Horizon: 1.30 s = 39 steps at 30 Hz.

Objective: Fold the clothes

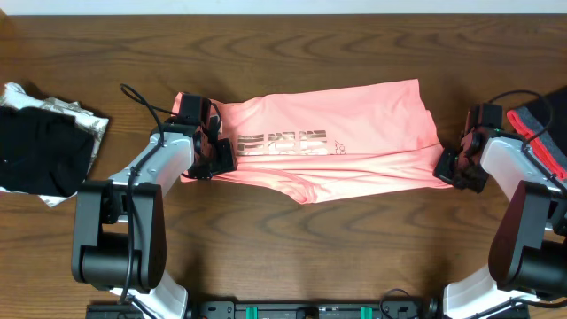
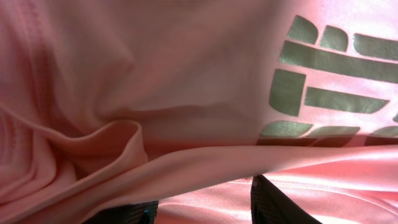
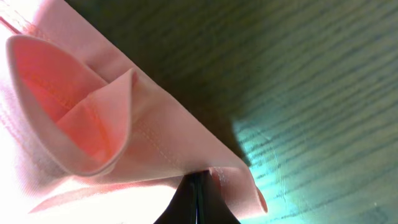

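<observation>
I see the salmon-pink T-shirt (image 1: 354, 133) lying as a long folded band across the middle of the wooden table (image 1: 292, 248), its metallic lettering (image 1: 282, 142) face up near the left end. My left gripper (image 1: 217, 155) sits at that end with its fingers (image 2: 280, 202) parted and cloth lying loose between them. My right gripper (image 1: 447, 167), at the opposite end, has its jaws pressed together on the T-shirt's hemmed edge.
</observation>
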Motion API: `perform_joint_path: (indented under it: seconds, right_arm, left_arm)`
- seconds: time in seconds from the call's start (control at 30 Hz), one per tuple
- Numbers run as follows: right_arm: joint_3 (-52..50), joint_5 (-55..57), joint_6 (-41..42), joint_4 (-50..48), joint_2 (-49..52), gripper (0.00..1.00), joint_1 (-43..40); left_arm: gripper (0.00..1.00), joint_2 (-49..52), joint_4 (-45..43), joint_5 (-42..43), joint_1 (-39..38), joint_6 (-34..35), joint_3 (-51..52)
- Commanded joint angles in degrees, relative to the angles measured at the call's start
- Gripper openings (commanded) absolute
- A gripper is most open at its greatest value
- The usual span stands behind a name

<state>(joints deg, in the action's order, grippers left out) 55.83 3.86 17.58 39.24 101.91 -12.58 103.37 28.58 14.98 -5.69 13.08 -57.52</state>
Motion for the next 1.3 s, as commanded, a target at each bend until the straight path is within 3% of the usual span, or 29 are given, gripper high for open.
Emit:
perform_joint_path:
  seconds: [0.0,0.33,0.47,0.57,0.67,0.8,0.93,1.03,1.27]
  right_arm:
    - [-4.22,1.62,1.25,2.19,4.28,0.01,-1.09]
    - [2.21,-5.05,-0.5,3.52,-2.78,0.04,-1.07]
    - [6.97,-5.84,-0.63,3.39,-9.01,0.19,-1.01]
    - [9.16,-5.86,-2.01,0.59,-13.14,0.42,-0.9]
    - [9.35,-5.86,-2.01,-3.89,-14.93,0.51,-0.9]
    - [9.27,-7.06,-3.41,-8.57,-13.22,0.51,-0.87]
    - [9.27,-17.18,-8.76,-14.23,-8.48,0.57,-0.85]
    - [9.27,-25.05,-13.03,-18.95,-4.17,0.64,-0.85]
    - [9.31,-25.35,-12.98,-28.44,3.52,0.65,-0.85]
  left_arm:
    - [0.5,5.16,0.61,-11.58,1.44,-0.79,3.8]
    - [0.6,-5.92,0.92,-11.37,1.44,-0.81,0.22]
    - [0.68,-13.79,-0.07,-11.39,1.44,-0.81,-0.33]
    - [0.73,-18.99,-2.38,-11.43,1.44,-1.03,-0.33]
    - [0.74,-21.16,-6.14,-12.13,1.46,-2.99,-0.33]
    - [0.75,-19.87,-10.69,-15.1,1.68,-2.97,-0.33]
    - [0.79,-16.15,-14.23,-14.73,3.67,-2.95,-0.37]
    - [0.79,-12.61,-14.53,-9.44,6.58,-2.95,-1.88]
    - [0.79,-2.1,-11.54,0.55,12.22,-2.99,-13.22]
